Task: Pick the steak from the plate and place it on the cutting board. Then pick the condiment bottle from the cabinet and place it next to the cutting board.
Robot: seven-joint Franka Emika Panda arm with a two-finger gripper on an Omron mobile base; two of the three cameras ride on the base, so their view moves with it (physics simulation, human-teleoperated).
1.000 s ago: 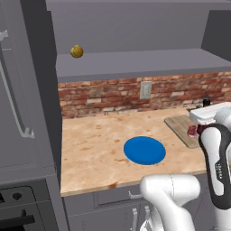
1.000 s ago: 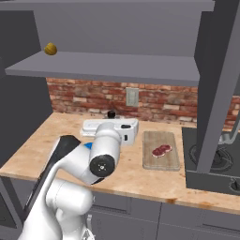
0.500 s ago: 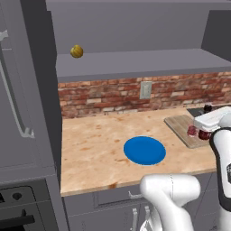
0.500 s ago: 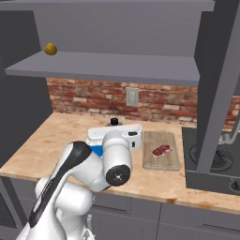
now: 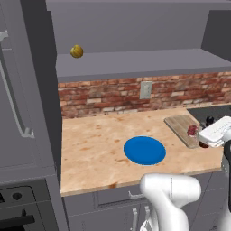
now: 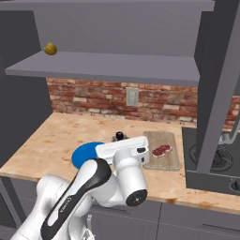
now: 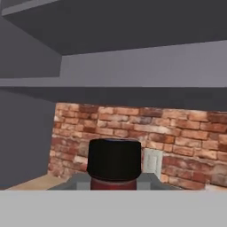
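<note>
One small bottle, the condiment bottle (image 7: 115, 165), sits tight in the end effector (image 7: 115, 179), which is closed on it. The hand view looks over its black cap toward the brick wall (image 7: 177, 133) and the grey cabinet (image 7: 133, 66) above. In the left base view the bottle is low over the tabletop (image 5: 90, 144), by the near corner of the cutting board (image 5: 180, 126). In the right base view its cap pokes up behind the white hand, between the plate (image 6: 84, 152) and the board. The steak (image 6: 161, 150) lies on the cutting board. The blue plate has nothing on it. A yellowish round fruit (image 5: 76, 51) rests on the cabinet shelf, far to the left.
</note>
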